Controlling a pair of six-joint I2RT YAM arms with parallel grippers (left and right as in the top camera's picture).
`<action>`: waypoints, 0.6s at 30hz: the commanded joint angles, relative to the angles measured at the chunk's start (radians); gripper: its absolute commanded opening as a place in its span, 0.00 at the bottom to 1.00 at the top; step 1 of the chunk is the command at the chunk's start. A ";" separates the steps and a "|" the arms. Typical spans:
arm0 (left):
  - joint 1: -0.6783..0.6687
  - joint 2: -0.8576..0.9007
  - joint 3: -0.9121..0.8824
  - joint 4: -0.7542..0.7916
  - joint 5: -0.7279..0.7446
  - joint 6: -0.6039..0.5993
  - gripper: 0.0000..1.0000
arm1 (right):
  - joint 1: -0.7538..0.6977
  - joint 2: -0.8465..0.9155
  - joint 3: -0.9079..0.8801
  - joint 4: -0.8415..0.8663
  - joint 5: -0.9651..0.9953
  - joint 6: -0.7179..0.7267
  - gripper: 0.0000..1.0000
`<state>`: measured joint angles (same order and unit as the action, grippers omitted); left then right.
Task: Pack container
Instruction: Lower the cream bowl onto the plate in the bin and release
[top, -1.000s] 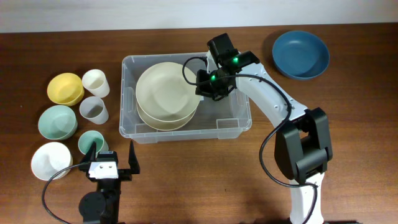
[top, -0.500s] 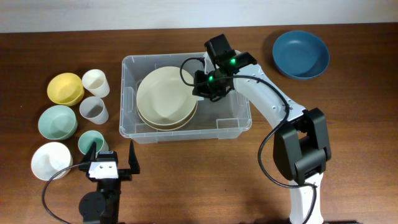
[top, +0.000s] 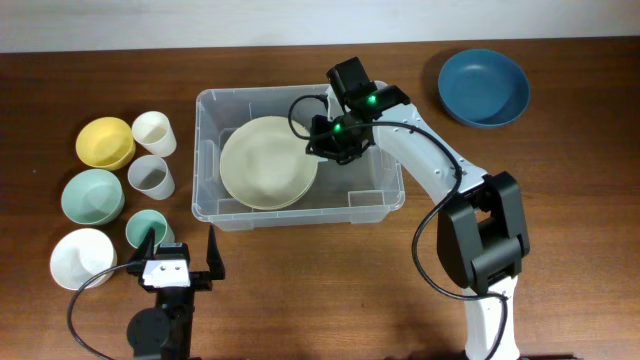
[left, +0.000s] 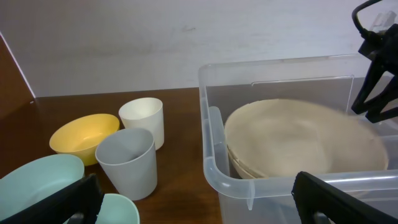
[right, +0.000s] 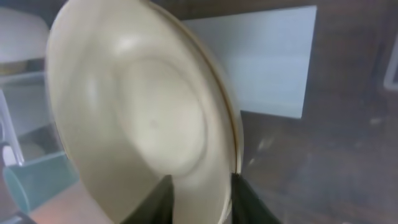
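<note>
The container, a clear bin, stands mid-table and holds two nested cream bowls. My right gripper reaches in over the bin's right half. In the right wrist view its jaws stand slightly apart astride the rim of the top cream bowl, open and not pinching it; the bin's white label shows behind. My left gripper is open and empty near the table's front, left of the bin. Its wrist view shows the container's corner and the bowls inside.
Left of the bin are a yellow bowl, a white cup, a grey cup, a mint bowl, a mint cup and a white bowl. A blue bowl sits at the back right.
The top cream bowl has come down from a tilt to lie flat in the lower one. The right jaws have parted from its rim. The left arm has not moved.
</note>
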<state>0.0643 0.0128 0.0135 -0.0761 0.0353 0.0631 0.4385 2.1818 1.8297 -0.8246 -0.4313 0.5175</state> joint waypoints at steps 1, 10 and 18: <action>0.005 -0.008 -0.005 -0.003 0.013 -0.006 0.99 | 0.009 0.003 0.008 0.003 -0.001 -0.005 0.30; 0.005 -0.008 -0.005 -0.003 0.013 -0.006 0.99 | 0.006 -0.005 0.029 -0.011 0.089 -0.083 0.46; 0.005 -0.008 -0.005 -0.003 0.013 -0.006 0.99 | 0.010 -0.037 0.293 -0.196 0.088 -0.193 0.52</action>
<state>0.0643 0.0128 0.0135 -0.0761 0.0349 0.0631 0.4385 2.1818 1.9842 -0.9749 -0.3599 0.3946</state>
